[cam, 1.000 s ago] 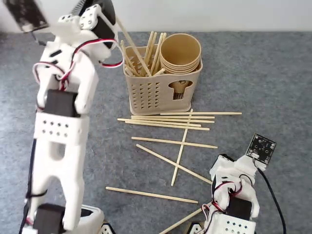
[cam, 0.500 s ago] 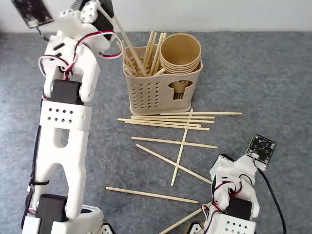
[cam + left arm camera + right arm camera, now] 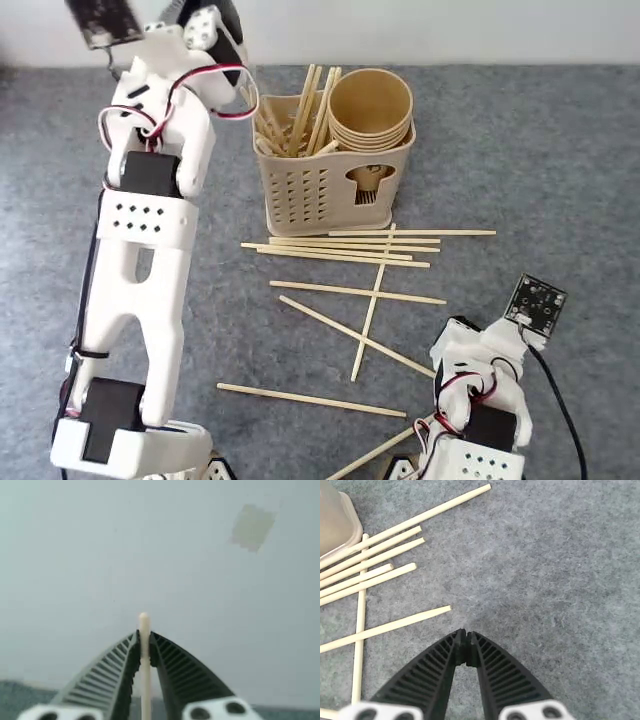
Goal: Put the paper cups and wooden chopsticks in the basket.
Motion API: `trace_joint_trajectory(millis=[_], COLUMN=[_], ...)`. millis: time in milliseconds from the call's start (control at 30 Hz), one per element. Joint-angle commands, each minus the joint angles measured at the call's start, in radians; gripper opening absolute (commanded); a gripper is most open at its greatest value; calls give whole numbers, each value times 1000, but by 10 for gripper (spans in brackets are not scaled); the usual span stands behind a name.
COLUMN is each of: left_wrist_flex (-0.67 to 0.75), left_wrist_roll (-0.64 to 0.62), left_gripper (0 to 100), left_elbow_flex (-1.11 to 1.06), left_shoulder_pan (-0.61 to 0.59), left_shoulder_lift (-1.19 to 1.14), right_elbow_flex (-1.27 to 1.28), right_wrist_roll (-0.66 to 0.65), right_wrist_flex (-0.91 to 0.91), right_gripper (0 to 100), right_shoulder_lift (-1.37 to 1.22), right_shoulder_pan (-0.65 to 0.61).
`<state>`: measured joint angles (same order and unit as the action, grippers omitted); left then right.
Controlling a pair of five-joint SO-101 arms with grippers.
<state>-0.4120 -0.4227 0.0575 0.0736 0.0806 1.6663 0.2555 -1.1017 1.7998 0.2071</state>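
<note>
A beige slotted basket [image 3: 325, 185] stands at the back of the grey mat, with stacked paper cups [image 3: 370, 108] and several wooden chopsticks [image 3: 305, 110] upright in it. My left gripper [image 3: 225, 30] is high beside the basket's left rim, shut on a chopstick [image 3: 144, 645] that points down toward the basket. Several loose chopsticks [image 3: 345, 248] lie on the mat in front of the basket. The right arm [image 3: 480, 390] sits at the front right. Its gripper [image 3: 466, 640] is shut with nothing in it, just above the mat near a chopstick's end [image 3: 420, 616].
More loose chopsticks lie crossed mid-mat [image 3: 360, 335] and near the front edge [image 3: 310, 400]. In the right wrist view a corner of the basket [image 3: 332, 525] shows beyond a row of chopsticks [image 3: 375, 560]. Bare mat stretches to the right of the basket.
The left arm has shifted right toward the basket's left rim, and the long chopstick it holds now leans steeper, with less of it showing above the basket. The right arm has stayed still.
</note>
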Motion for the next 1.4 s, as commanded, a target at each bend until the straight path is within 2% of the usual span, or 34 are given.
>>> trace_joint_trajectory(millis=[0, 167, 433, 600, 700, 767, 933, 1133, 1233, 1367], left_wrist_flex=[-126, -313, -519, -790, -936, -974, -876, -588, -437, -345], left_wrist_roll=[71, -5, -103, -138, -143, -143, -138, -123, -52, -43], left_gripper=[112, 187, 192, 189, 189, 189, 188, 188, 188, 188], left_elbow_flex=[38, 38, 33, 31, 30, 1, -208, -567, -736, -883], left_shoulder_pan=[-5, 26, 34, 34, 21, -25, -196, -397, -430, -436], left_shoulder_lift=[61, 157, 302, 373, 382, 382, 390, 390, 390, 390], right_elbow_flex=[15, 15, 15, -32, -107, -167, -287, -411, -460, -545], right_wrist_roll=[8, 8, 8, 12, 94, 140, 192, 193, 196, 258], right_wrist_flex=[-4, -4, -5, -8, -31, -73, -107, -76, -41, 7], right_gripper=[9, 9, 9, 9, 8, 8, 8, 8, 8, 8], right_shoulder_lift=[15, 15, 15, 15, 15, 15, 13, -42, -179, -412], right_shoulder_pan=[7, 7, 7, 44, 53, 10, -119, -150, -151, -153])
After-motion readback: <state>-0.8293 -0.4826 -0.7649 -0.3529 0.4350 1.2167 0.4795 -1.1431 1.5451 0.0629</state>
